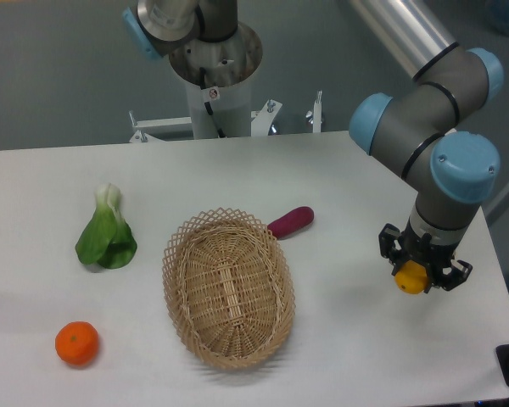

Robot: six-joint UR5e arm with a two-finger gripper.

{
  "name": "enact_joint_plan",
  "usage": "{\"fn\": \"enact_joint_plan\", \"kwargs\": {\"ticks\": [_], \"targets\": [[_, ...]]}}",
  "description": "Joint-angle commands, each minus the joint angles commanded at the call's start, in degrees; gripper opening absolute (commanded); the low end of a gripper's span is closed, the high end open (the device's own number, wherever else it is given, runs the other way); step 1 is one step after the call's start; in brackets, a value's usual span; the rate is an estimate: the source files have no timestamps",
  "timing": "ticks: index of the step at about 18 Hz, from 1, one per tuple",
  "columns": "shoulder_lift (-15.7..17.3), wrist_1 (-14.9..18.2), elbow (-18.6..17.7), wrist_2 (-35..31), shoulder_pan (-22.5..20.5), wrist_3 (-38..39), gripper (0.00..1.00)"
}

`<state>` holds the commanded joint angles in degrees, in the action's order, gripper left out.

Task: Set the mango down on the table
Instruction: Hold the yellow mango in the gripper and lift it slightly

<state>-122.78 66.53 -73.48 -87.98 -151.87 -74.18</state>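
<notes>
Mango (411, 278) at right of frame, clamped between jaws of gripper (423, 266), hanging well above white table (339, 339), well apart from wicker basket (228, 288). Likely smooth, firm, fairly light, slippery-skinned; best held across the middle, gently, to avoid bruising.

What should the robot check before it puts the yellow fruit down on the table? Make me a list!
1. Mango held in the gripper: ok, the fingers are shut around it.
2. Table bare under the mango: ok, nothing lies there.
3. Basket out of the way: ok, it sits well to the side.
4. Magenta vegetable clear of the drop spot: ok.
5. Mango close enough to the table to let go: not yet, it is still well above it.
6. Drop spot away from the table edge: ok, though the edge is fairly near.
</notes>
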Motion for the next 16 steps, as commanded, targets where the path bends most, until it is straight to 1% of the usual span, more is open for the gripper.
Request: {"fn": "enact_joint_plan", "kwargs": {"ticks": [11,12,14,16], "targets": [[0.1,-0.2,-0.4,0.4,0.5,0.1,0.34],[0.2,-0.2,-0.4,0.2,1.0,0.3,0.34],[0.4,-0.3,-1.0,-0.2,3.5,1.1,0.34],[1.1,-0.3,-1.2,0.2,5.6,3.7,0.33]]}}
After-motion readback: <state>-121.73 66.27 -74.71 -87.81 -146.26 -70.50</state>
